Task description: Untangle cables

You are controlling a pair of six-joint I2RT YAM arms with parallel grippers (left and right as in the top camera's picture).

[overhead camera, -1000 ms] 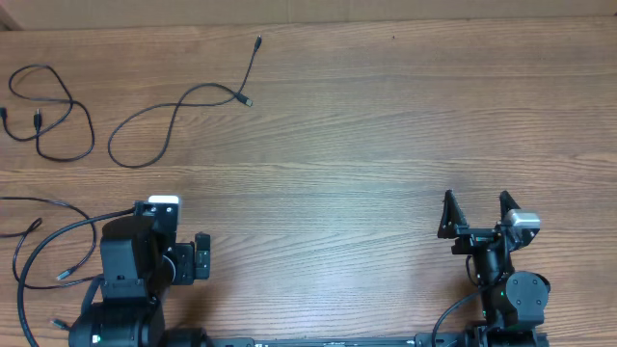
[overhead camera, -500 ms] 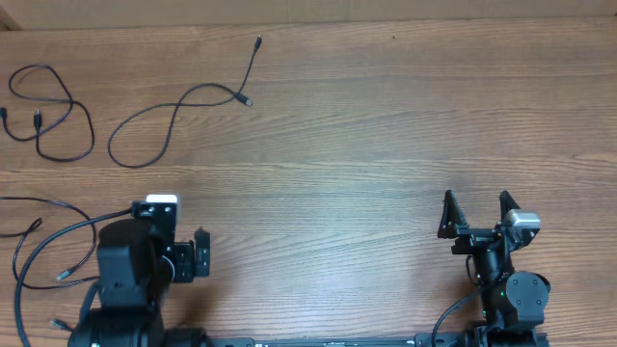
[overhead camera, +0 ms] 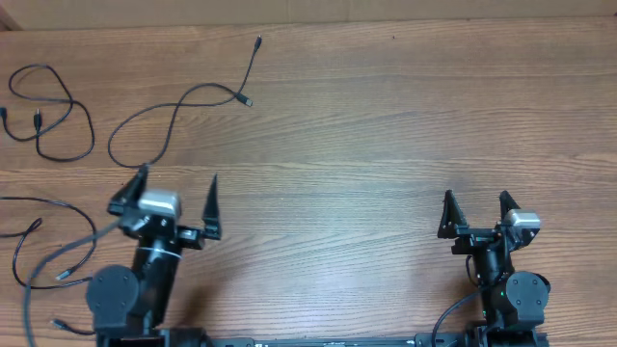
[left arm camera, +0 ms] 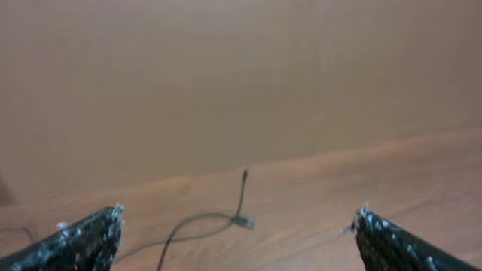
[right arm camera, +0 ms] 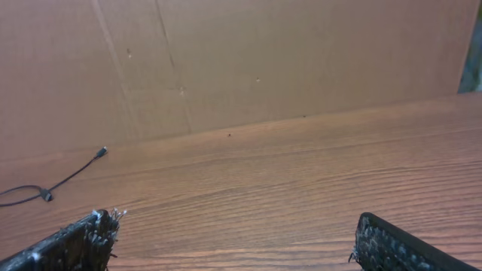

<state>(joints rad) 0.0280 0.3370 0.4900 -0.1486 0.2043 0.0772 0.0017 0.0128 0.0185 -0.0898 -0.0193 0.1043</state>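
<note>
A long black cable (overhead camera: 172, 118) lies in an S-curve at the back left, with plug ends at the far edge and mid-table. A second cable (overhead camera: 60, 106) lies looped at the far left. More thin cords with plug ends (overhead camera: 32, 228) lie at the left edge. My left gripper (overhead camera: 178, 174) is open wide and empty, just in front of the S-cable's near loop. In the left wrist view the gripper (left arm camera: 237, 226) faces that cable (left arm camera: 197, 221). My right gripper (overhead camera: 474, 196) is open and empty at the front right. In the right wrist view the gripper (right arm camera: 233, 223) is over bare wood, with a cable end (right arm camera: 71, 178) far to the left.
A thicker black wire (overhead camera: 53, 253) runs from my left arm across the front left corner. A brown cardboard wall (right arm camera: 248, 60) stands along the table's far edge. The wooden tabletop (overhead camera: 386, 125) stretches between the two arms.
My left wrist has swung up from a folded pose. Its fingers now point towards the far side, spread wide, near the S-cable. The right arm and the cables have not moved.
</note>
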